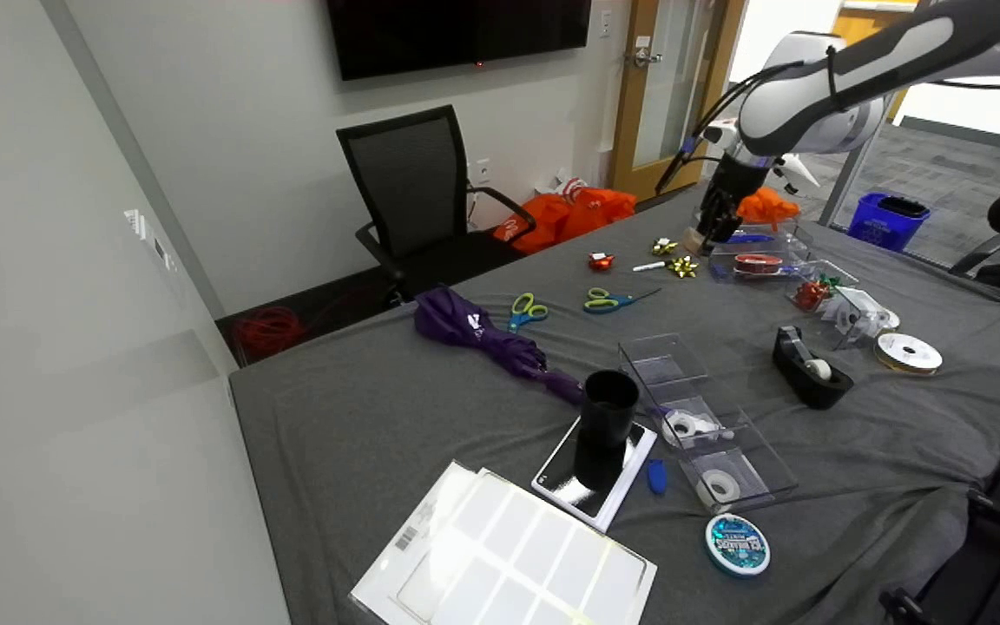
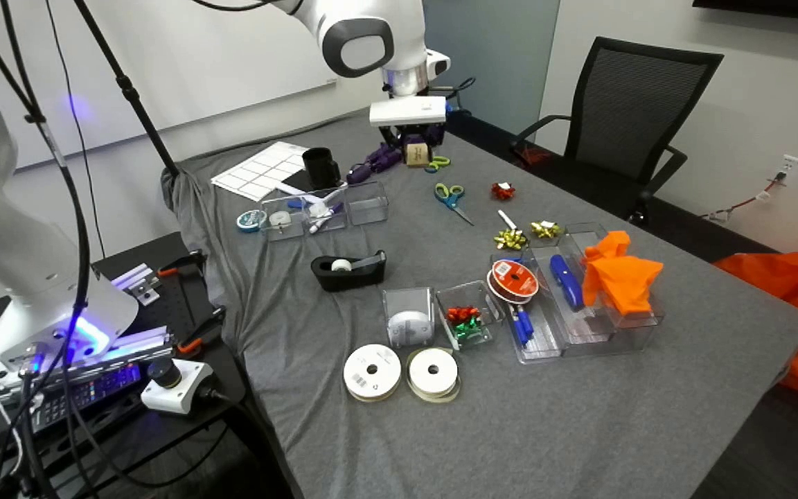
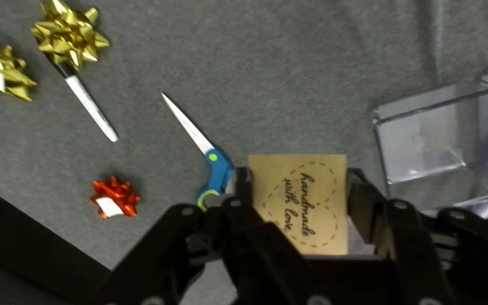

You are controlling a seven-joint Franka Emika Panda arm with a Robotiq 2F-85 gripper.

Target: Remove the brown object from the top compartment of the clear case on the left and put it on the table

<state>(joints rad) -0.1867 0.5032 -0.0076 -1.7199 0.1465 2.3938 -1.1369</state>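
1. Your black two-finger gripper is clamped on the brown square-faced object (printed "handmade with love").
2. You have it raised over the dark grey cloth-covered worktop, not yet set down.
3. Clear plastic compartmented case shows right of it in your wrist view, apart.
4. Blue-and-lime-handled scissors: partly behind your gripper there; shiny red bow farther left.

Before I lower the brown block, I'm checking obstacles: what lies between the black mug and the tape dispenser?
Past the flat item under the black mug, the clear case, then bare table to the tape dispenser; both exterior views show this.
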